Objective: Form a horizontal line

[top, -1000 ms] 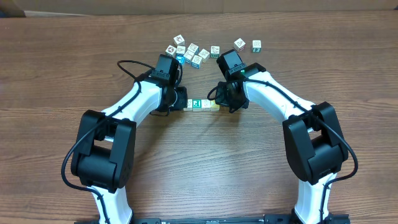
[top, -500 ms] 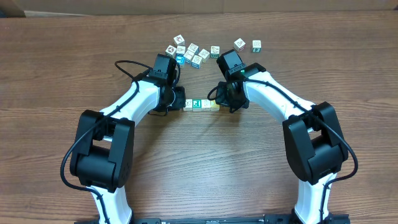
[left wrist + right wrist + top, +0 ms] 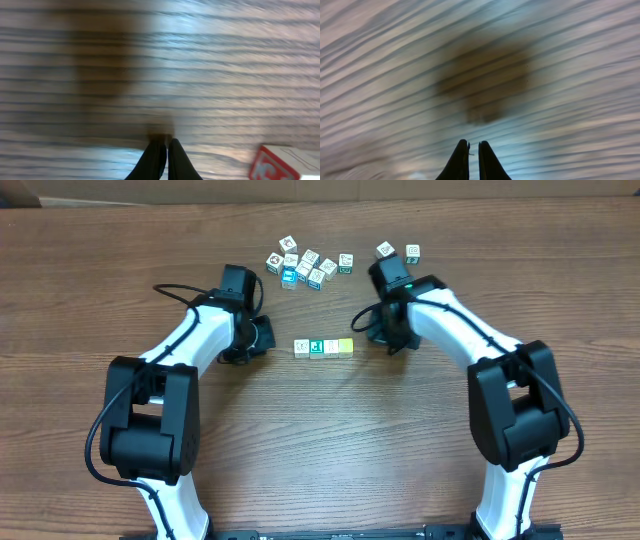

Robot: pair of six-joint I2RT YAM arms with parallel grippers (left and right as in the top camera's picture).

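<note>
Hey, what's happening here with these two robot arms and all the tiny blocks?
The job here is lining small picture cubes up on the wooden table. A straight row of four cubes lies in the middle, side by side. Nothing is being held: the left gripper and the right gripper are both shut and empty, each off to its own side of the row. A loose cluster of similar cubes sits farther back.

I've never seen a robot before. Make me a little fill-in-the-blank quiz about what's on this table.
The straight row has ___ cubes.
Its end cube on the robot's right is coloured ___.
The left tool and the right tool are both ___, holding nothing.
Missing words: four; yellow; shut.
</note>
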